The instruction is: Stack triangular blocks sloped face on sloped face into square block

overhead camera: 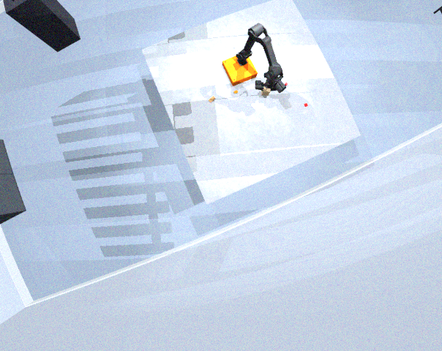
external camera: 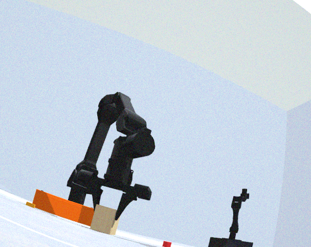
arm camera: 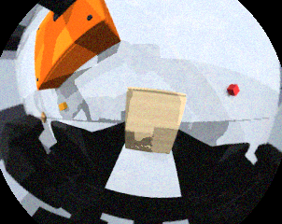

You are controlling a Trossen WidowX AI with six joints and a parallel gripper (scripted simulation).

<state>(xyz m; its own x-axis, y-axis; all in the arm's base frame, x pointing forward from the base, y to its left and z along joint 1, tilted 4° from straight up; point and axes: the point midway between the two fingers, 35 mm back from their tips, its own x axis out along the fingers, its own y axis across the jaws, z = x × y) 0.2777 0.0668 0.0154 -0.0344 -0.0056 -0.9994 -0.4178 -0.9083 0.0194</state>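
Observation:
Two pale wooden triangular blocks sit together between the fingers and look like one squarish block. The lower edge appears to be on the table in the exterior view. In the wrist view the top face looks nearly whole, with a thin rim along its far edge. The seam between the sloped faces cannot be made out clearly. My gripper points down and is shut on the upper block, one finger at each side. How far down the fingers reach on the lower block is partly hidden.
An orange box stands near the arm's base. A small yellow piece and an orange-brown piece lie beyond it. A red cube lies to one side; another red object is close by the gripper.

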